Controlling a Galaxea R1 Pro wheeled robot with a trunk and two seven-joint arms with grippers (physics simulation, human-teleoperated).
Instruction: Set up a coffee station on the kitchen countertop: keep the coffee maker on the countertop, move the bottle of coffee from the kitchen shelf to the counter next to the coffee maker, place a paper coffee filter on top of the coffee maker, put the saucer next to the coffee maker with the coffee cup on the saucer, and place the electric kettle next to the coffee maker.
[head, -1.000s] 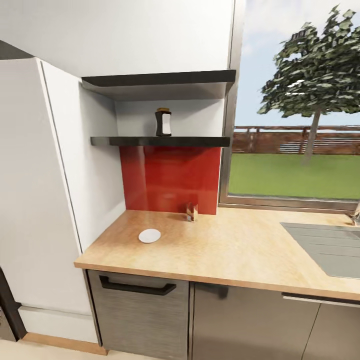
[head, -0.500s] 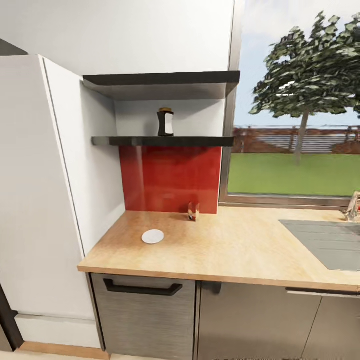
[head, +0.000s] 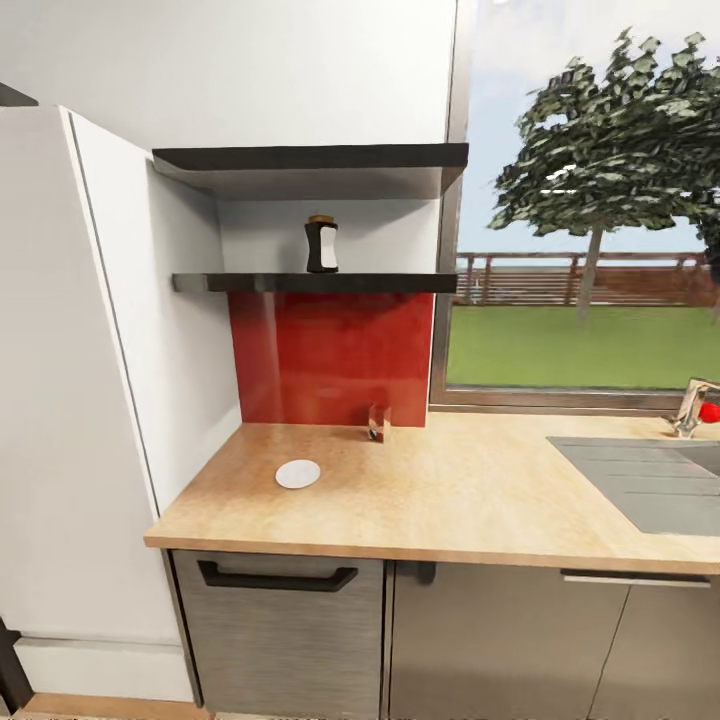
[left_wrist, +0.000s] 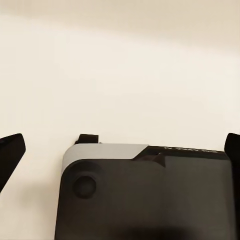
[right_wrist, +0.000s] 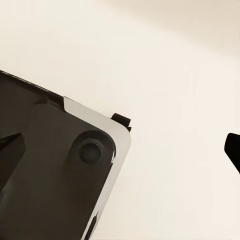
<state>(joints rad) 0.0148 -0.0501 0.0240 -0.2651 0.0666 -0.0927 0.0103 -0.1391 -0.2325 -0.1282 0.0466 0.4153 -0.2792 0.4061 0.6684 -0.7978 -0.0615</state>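
Note:
The bottle of coffee (head: 321, 245), dark with a white label and a brown lid, stands upright on the lower black shelf (head: 250, 283) above the red backsplash. On the wooden countertop (head: 470, 500) lies a small white round disc (head: 297, 474); I cannot tell whether it is the saucer or a filter. A small clear, reddish object (head: 378, 422) stands by the backsplash. My left gripper (left_wrist: 120, 150) is open, its dark fingertips wide apart over the pale floor and my dark base. My right gripper (right_wrist: 120, 150) is open in the same way.
A tall white cabinet (head: 70, 400) bounds the counter on the left. A grey sink (head: 650, 480) with a faucet (head: 695, 405) sits at the right under the window. Below the counter are a drawer with a black handle (head: 277, 578) and grey doors.
The head camera has shifted, so the whole scene sits differently and the faucet with a red part now shows at the right. The bottle, disc and small object have not moved.

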